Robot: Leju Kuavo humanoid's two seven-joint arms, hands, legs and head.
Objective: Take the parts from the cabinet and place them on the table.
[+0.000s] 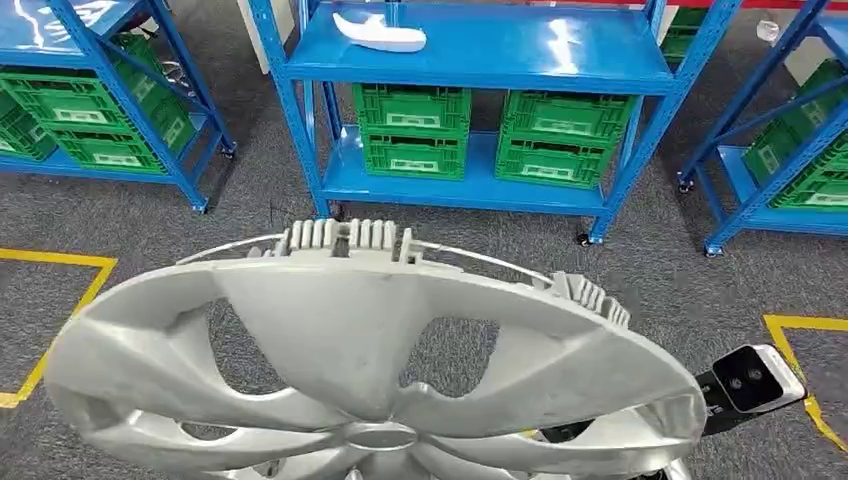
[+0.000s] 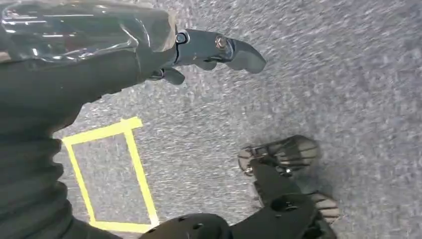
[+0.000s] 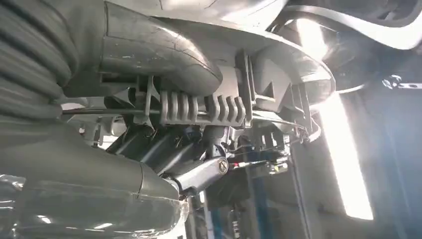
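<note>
Wheel cover (image 1: 370, 360) held up in front of the blue rack (image 1: 470, 50), right hand (image 3: 164, 124) clamped on its clipped rim. Left hand (image 2: 199, 52) hangs empty, fingers loosely apart. Likely light, stiff, awkwardly broad; rim grip suits.

I can't read any text from here. The green crates (image 1: 413, 131) on the blue rack (image 1: 480, 50) carry pale labels, but their print is too small for me to read.
</note>
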